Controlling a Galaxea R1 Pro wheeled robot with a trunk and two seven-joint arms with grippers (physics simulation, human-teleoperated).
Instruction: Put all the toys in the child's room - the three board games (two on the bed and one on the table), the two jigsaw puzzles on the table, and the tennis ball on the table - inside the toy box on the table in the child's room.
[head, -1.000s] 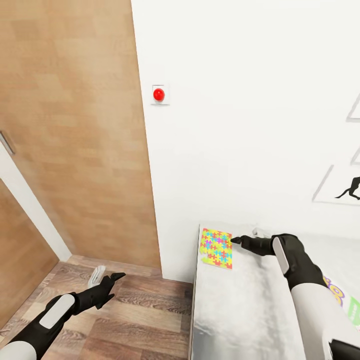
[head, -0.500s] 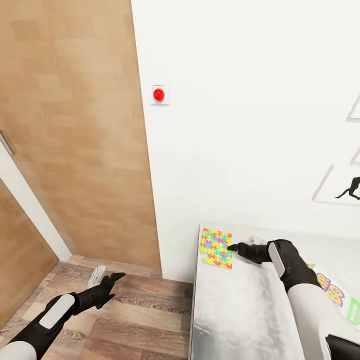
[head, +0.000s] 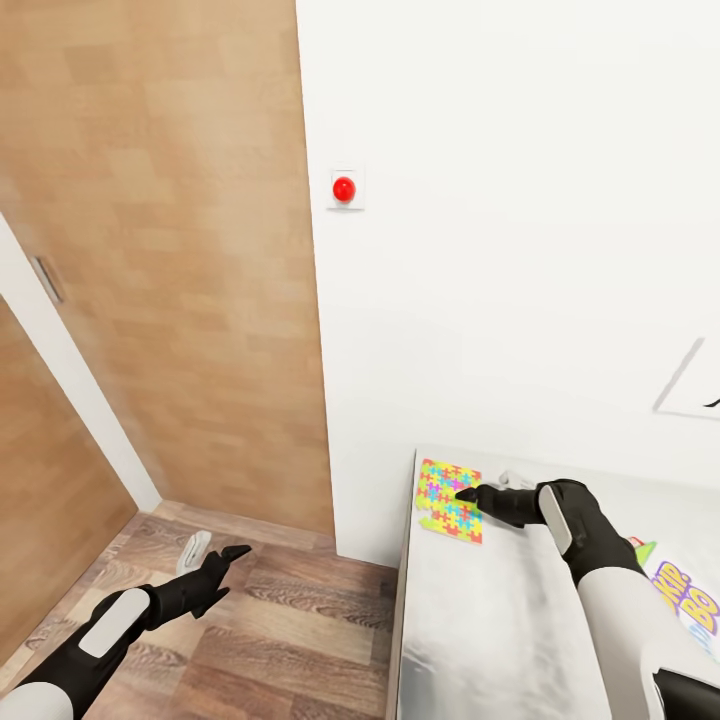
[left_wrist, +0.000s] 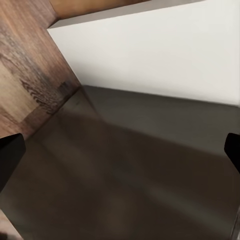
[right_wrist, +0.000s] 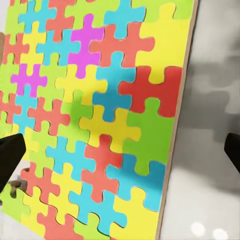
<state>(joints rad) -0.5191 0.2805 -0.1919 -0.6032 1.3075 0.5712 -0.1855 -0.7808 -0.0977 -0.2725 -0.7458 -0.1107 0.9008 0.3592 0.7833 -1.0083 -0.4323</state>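
A glossy pale grey table (head: 480, 620) stands against a white wall (head: 520, 250), seen from above and behind the robot's two arms. At the table's far left corner lies a jigsaw puzzle (head: 451, 500), a thin flat sheet of interlocking yellow, green, red, blue and pink pieces. The right hand (head: 467, 495) reaches across the table with its dark fingertip over the puzzle's near right part; whether it touches the sheet cannot be told. In the right wrist view the puzzle (right_wrist: 95, 125) lies directly ahead, and the two fingertips sit wide apart at the picture's edges, so this hand is open and holds nothing.

At the table's right edge, partly hidden by the right arm, lies a board game box (head: 690, 605) printed with purple and yellow letters.

The left hand (head: 225, 560) hangs low over the wood plank floor (head: 270, 640), off the table's left side. In the left wrist view its fingertips also sit far apart, open and empty.

A wooden door (head: 170, 250) stands left of the wall. A red button (head: 344, 189) sits on the wall, high above the puzzle.
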